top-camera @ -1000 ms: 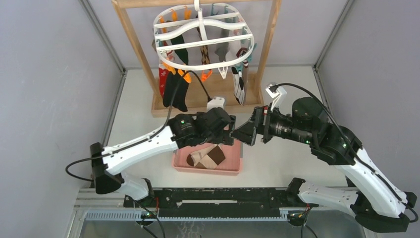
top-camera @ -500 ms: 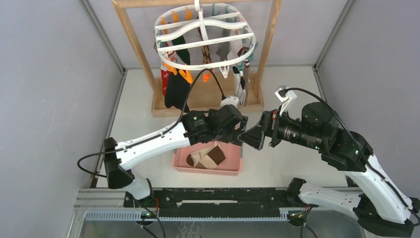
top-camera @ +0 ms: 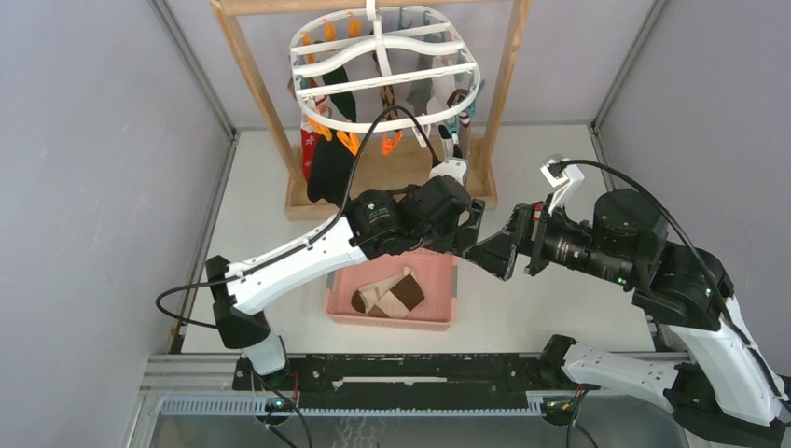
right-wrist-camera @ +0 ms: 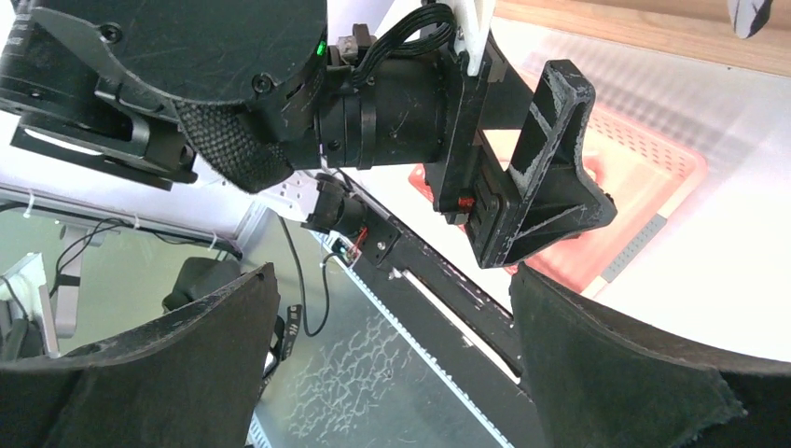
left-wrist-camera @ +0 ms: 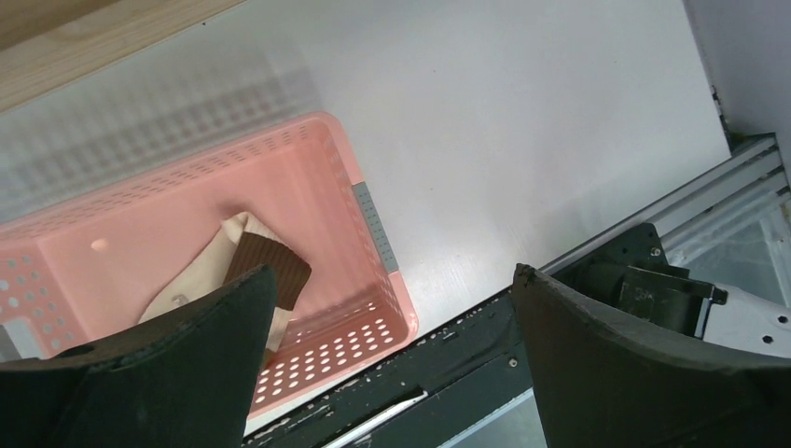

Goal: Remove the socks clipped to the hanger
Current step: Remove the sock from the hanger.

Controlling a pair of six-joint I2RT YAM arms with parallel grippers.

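Both open and empty, left end effector (left-wrist-camera: 392, 276) faces right end effector (right-wrist-camera: 394, 273) near basket (top-camera: 387, 320).

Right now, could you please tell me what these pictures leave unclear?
- Top view: the socks overlap beneath the hanger, so no count.
- Top view: the left arm covers the basket's far rim.
- Left wrist: a finger hides part of the basketed sock.

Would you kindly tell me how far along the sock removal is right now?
Done: at least one beige-and-brown sock lies in the pink basket. In hand: nothing; the left end effector and right end effector are both open and empty. Left: several socks hang clipped to the hanger.
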